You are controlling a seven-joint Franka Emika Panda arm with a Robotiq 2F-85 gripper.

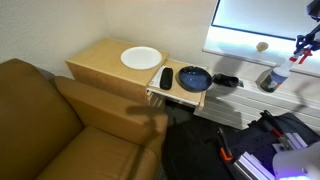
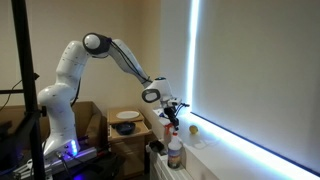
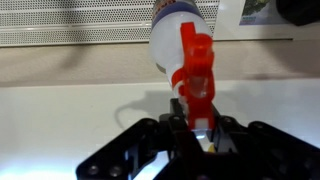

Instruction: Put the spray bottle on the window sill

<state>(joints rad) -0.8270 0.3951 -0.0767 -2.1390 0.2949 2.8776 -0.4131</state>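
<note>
The spray bottle (image 1: 270,78) is a translucent grey-blue bottle with a red and white trigger head. It hangs tilted from my gripper (image 1: 303,45), which is shut on the red head. In the wrist view the red head (image 3: 194,62) sits between my fingers (image 3: 200,125), with the bottle body beyond it. In an exterior view the bottle (image 2: 172,127) hangs below my gripper (image 2: 169,108), close to the window. The window sill (image 1: 235,50) is a narrow white ledge under the bright pane. The bottle is in front of it and slightly lower.
A small yellow-white ball (image 1: 262,46) lies on the sill near the bottle, and also shows in an exterior view (image 2: 194,128). A white radiator (image 1: 245,100) runs below. A wooden table (image 1: 100,55) holds a white plate (image 1: 141,58), a remote (image 1: 166,77) and a dark bowl (image 1: 194,78). A brown sofa (image 1: 50,120) stands at the left.
</note>
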